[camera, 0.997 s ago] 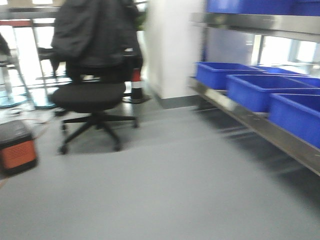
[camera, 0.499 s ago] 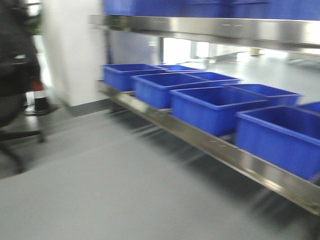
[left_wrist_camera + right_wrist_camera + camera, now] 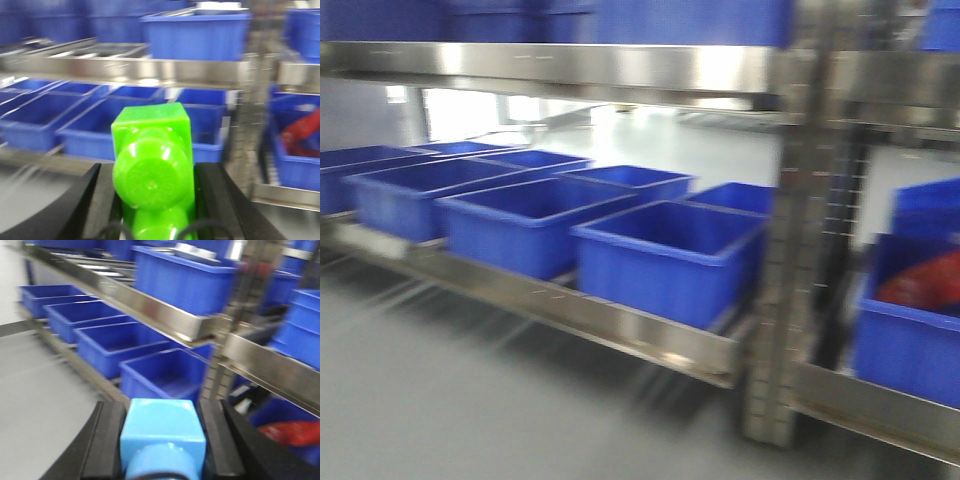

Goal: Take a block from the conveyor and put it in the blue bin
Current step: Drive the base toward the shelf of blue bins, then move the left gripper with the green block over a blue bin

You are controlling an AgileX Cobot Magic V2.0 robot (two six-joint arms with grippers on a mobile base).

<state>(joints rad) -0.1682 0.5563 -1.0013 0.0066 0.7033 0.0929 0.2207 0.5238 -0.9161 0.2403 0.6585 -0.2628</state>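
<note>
In the left wrist view a bright green block [image 3: 152, 150] with round studs sits between the black fingers of my left gripper [image 3: 155, 172], which is shut on it. My right gripper [image 3: 162, 415] is shut on a light blue block [image 3: 162, 430]. Several open blue bins [image 3: 665, 255] stand in a row on a low steel shelf ahead of both grippers. They also show behind the green block as blue bins [image 3: 65, 122] and beyond the light blue block as blue bins [image 3: 160, 372]. The conveyor is out of view. The frames are motion-blurred.
The steel shelf rail [image 3: 570, 310] runs low across the view, with an upper shelf [image 3: 570, 65] carrying more blue bins. A perforated upright post [image 3: 800, 250] stands at the right. Beyond it a bin holds something red [image 3: 930, 285]. Grey floor [image 3: 440, 400] lies in front.
The front view has swung to the right: the office chair, orange box and white pillar have left the frame, and the shelf of blue bins now fills it, closer.
</note>
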